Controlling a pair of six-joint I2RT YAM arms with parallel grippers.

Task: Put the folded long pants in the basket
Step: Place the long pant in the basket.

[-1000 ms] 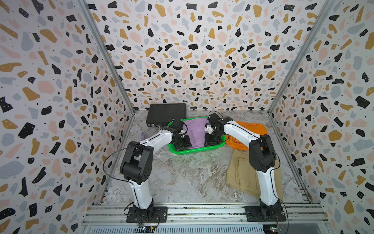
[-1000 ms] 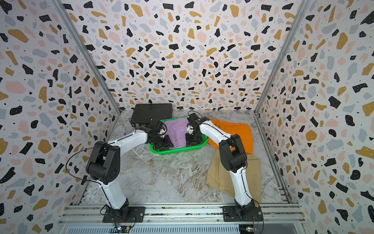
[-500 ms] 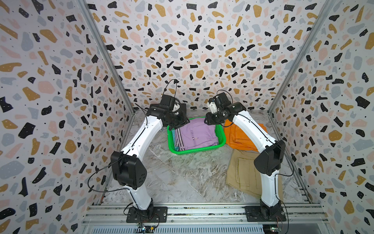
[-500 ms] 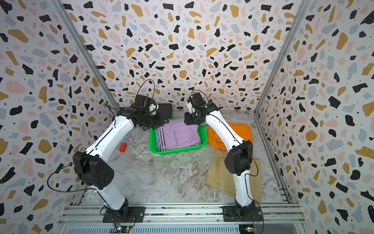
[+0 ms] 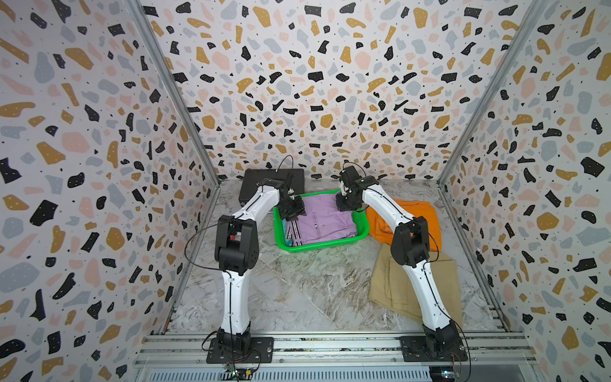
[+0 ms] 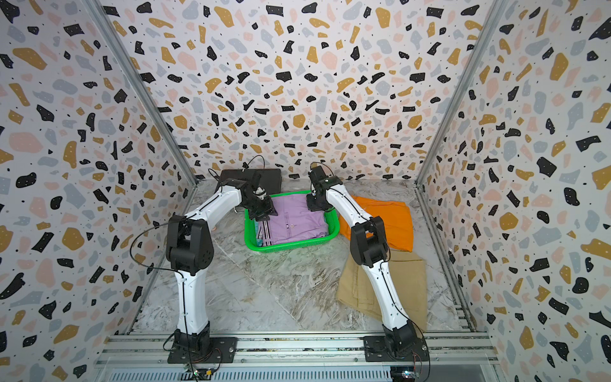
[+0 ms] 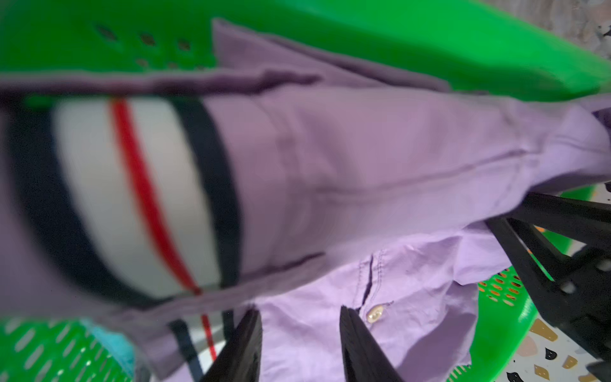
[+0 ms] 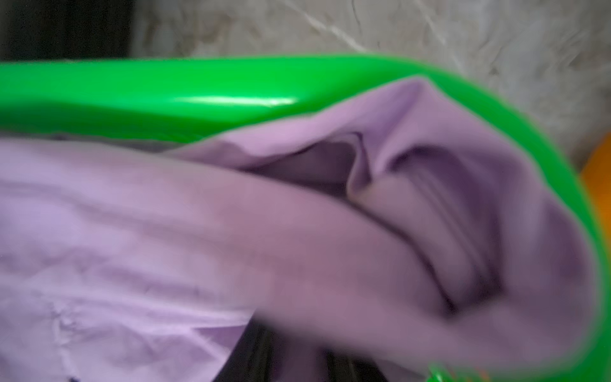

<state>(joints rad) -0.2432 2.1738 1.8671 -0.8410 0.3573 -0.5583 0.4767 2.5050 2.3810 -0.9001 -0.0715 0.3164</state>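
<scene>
I am working both grippers low inside the basket [image 5: 317, 247], settling the lilac pants [image 5: 325, 220] so that they are lying flat within its rim. My left gripper [image 7: 299, 317] is hovering over the basket's left side with its jaws standing partly apart and nothing pinched between them, only lilac cloth showing through the gap. My right gripper [image 5: 345, 205] is sitting at the basket's far right corner, close against the cloth; its wrist view is too blurred, so I cannot tell whether it is gripping a fold. A sliver of the cyan pants [image 7: 109, 344] is peeking out beneath the lilac ones. The orange pants [image 5: 413, 215] and the khaki pants [image 5: 390, 284] are lying outside the basket, to its right, so I am judging the job about half done. To finish this step well I am aiming to let go fully and lift straight up, clear of the rim, so no fold is dragging out
</scene>
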